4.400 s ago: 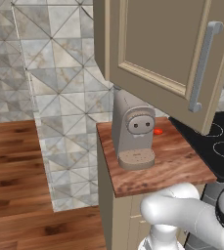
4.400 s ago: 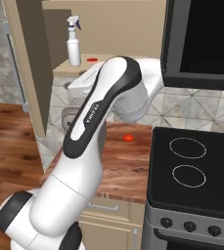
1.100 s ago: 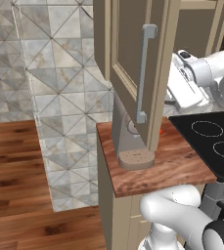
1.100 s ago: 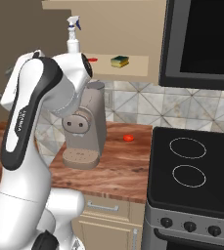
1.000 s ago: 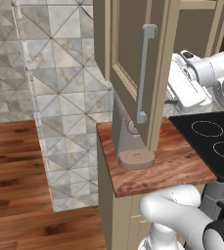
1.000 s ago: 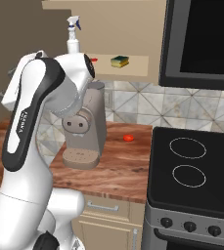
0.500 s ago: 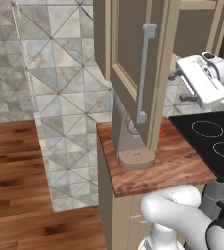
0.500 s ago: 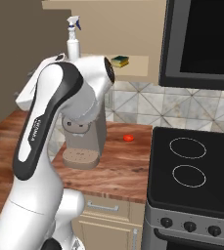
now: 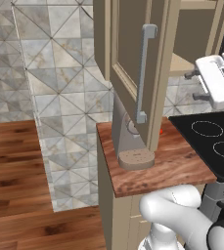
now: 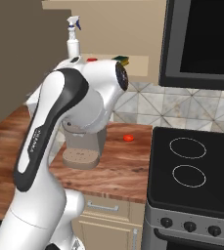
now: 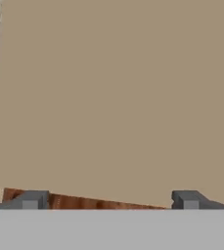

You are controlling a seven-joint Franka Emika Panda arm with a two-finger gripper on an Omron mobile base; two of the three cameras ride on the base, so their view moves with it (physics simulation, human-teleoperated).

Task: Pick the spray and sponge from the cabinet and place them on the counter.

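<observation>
The spray (image 10: pixel 73 39) stands upright on the shelf of the open cabinet (image 9: pixel 133 63), the sponge (image 10: pixel 122 60) further along it. The hand (image 11: pixel 108 199), fingers spread wide and empty, faces a beige panel. The bottle looks light, rigid and smooth (likely tippy); grip its rounded body. Neither is on the worktop (image 10: pixel 128 158).

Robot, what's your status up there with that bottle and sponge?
Fingers open, holding nothing. Spray and sponge on the cabinet shelf, door open. Coffee machine standing on the counter below.
</observation>
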